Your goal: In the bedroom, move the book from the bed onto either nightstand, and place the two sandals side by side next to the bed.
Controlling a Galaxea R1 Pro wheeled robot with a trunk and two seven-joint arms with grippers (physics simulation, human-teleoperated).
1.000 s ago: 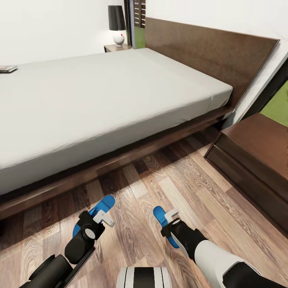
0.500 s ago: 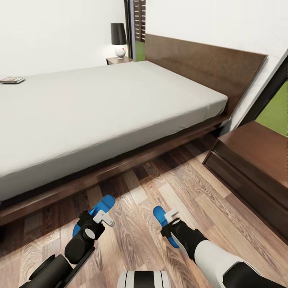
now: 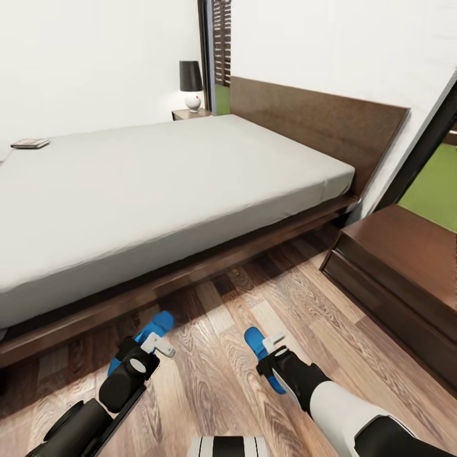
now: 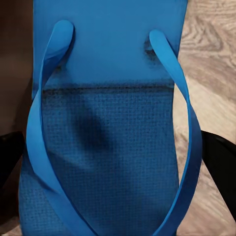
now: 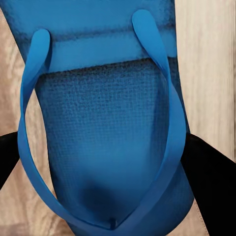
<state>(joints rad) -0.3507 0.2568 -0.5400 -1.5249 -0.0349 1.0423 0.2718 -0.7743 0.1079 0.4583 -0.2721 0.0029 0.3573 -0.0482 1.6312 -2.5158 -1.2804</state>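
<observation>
Two bright blue sandals are held over the wood floor in front of the bed [image 3: 158,184]. My left gripper [image 3: 151,341] is shut on one sandal [image 3: 160,322]; in the left wrist view that sandal [image 4: 105,123] spans the gap between the dark fingers [image 4: 221,162]. My right gripper [image 3: 270,359] is shut on the other sandal [image 3: 254,339], whose straps and sole [image 5: 108,123] sit between its fingers [image 5: 211,172]. The book [image 3: 30,143] lies flat on the mattress at the far left. One nightstand [image 3: 190,114] with a lamp stands beyond the bed, another nightstand [image 3: 406,260] at the right.
A dark headboard [image 3: 317,120] runs along the white wall. A window strip [image 3: 219,44] shows behind the far nightstand, and green grass shows through a window at the right. Open plank floor [image 3: 273,298] lies between the bed frame and the near nightstand.
The whole view has tilted upward, so the bed and nightstands sit lower in the picture. Both grippers keep their sandals; the left one has dipped slightly.
</observation>
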